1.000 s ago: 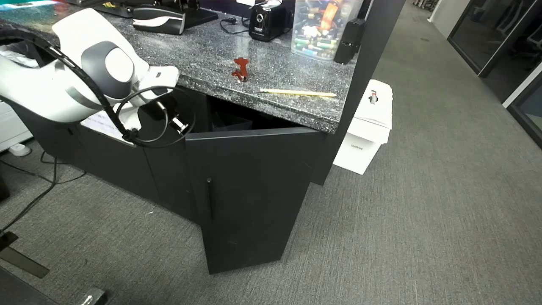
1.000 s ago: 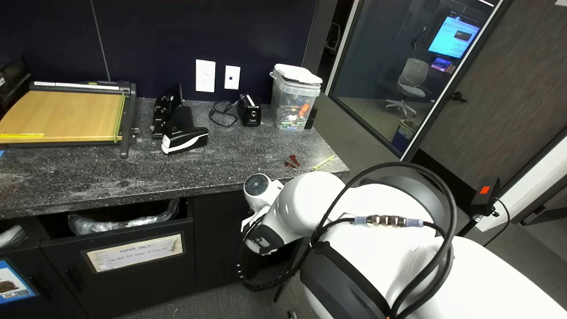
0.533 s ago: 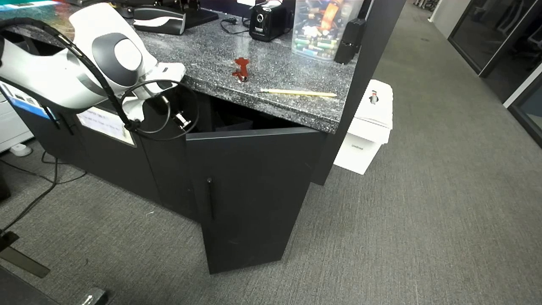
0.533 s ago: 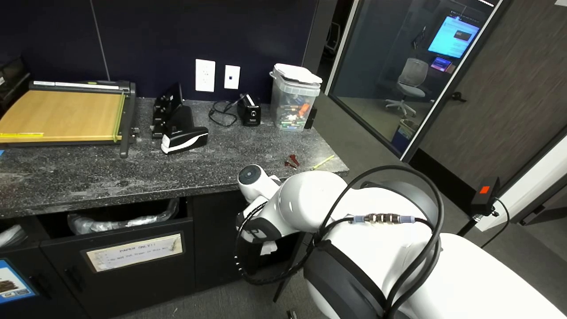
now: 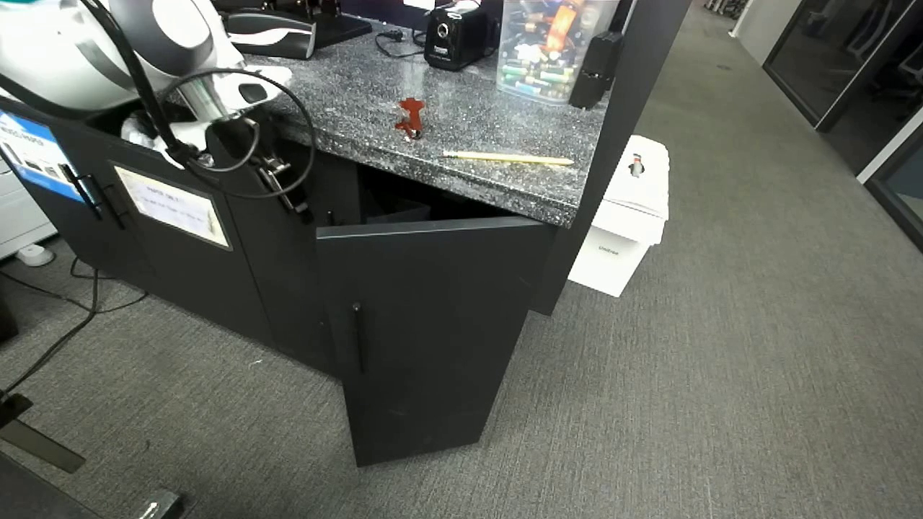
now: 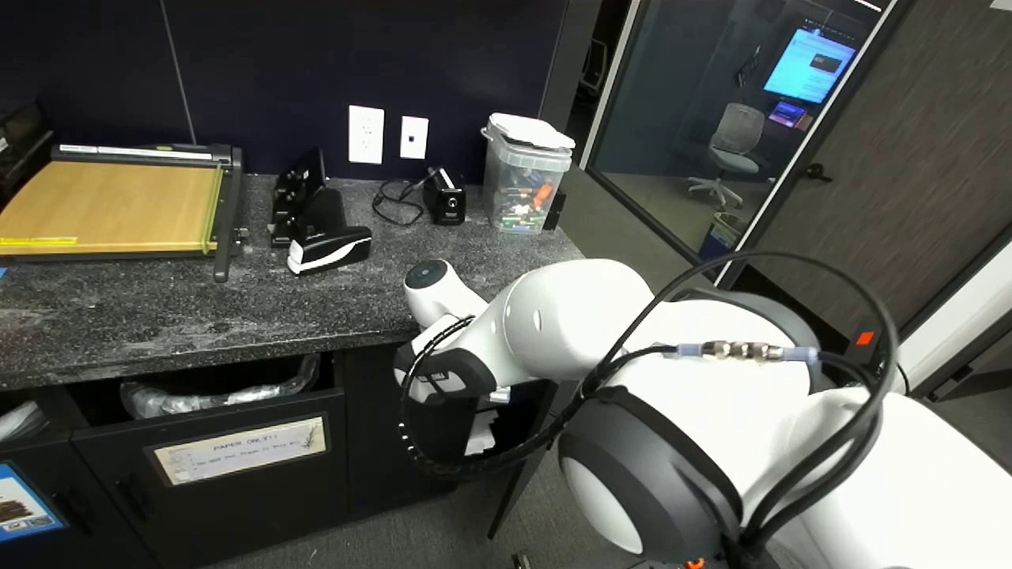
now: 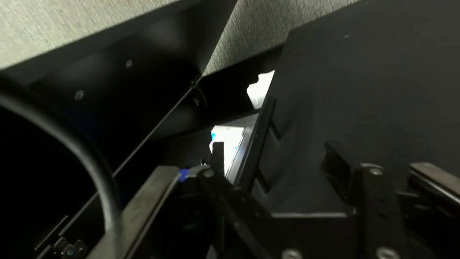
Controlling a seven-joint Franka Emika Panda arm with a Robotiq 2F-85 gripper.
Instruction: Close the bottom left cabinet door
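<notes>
The bottom left cabinet door (image 5: 296, 303) is a plain black panel beside the opening in an exterior view. It looks flush or almost flush with the cabinet front; whether a small gap exists I cannot tell. In the wrist view this door (image 7: 359, 90) fills the right side, with its dark bar handle (image 7: 258, 136) near its edge. My gripper (image 7: 273, 151) is open, fingers spread, and the handle shows in the gap between them; contact is unclear. The gripper (image 5: 299, 207) hangs just below the countertop edge in an exterior view. The arm covers the gripper in another exterior view.
The matching right door (image 5: 433, 324) swings wide out over the floor. White papers (image 7: 226, 144) lie inside the cabinet. The countertop (image 5: 346, 94) overhangs above, bearing a pencil (image 5: 508, 158) and red object (image 5: 411, 115). A labelled front (image 6: 241, 450) adjoins. A cable (image 7: 86, 158) loops by the wrist.
The arm has lifted, and its wrist has shifted left in both exterior views. The gripper shows more clearly below the counter edge than before. Neither door has visibly moved.
</notes>
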